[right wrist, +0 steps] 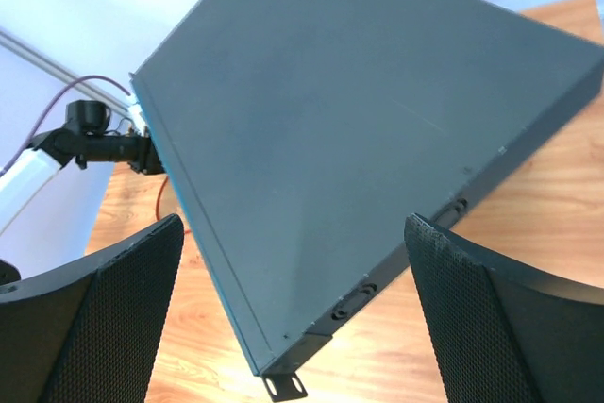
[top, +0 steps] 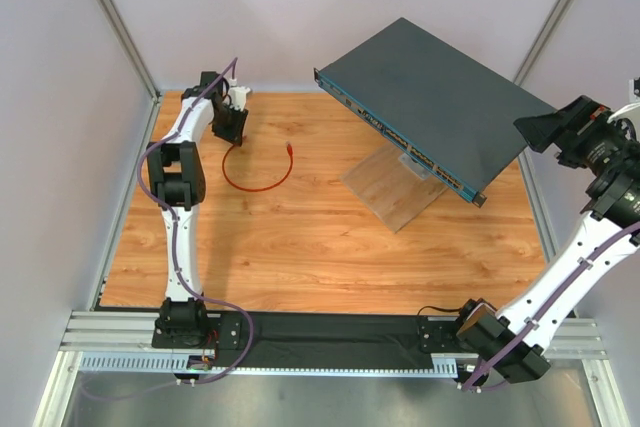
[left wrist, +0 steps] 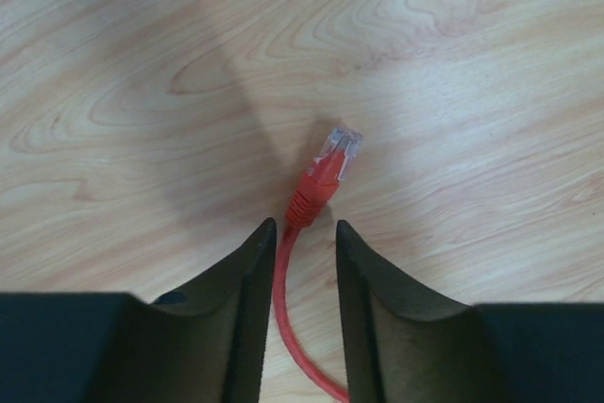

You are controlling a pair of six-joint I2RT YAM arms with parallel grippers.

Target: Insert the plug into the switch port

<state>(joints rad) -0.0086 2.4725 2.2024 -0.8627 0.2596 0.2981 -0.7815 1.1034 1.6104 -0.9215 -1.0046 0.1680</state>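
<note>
On the table (left wrist: 113, 63), the plug (left wrist: 327, 169) lies just ahead of the left gripper (left wrist: 302, 230), whose parted jaws straddle its cable (left wrist: 281, 299) without clamping. The ports (top: 398, 135) on the switch (top: 430, 92) sit close together; the right gripper (right wrist: 293, 228) gapes empty.

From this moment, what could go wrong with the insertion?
1. The left gripper straddles the cable behind the plug, not the plug itself; closing there, the plug may swivel or droop.
2. The switch leans on a clear stand, and the open right gripper does not hold it; pushing into a port might shift it.
</note>
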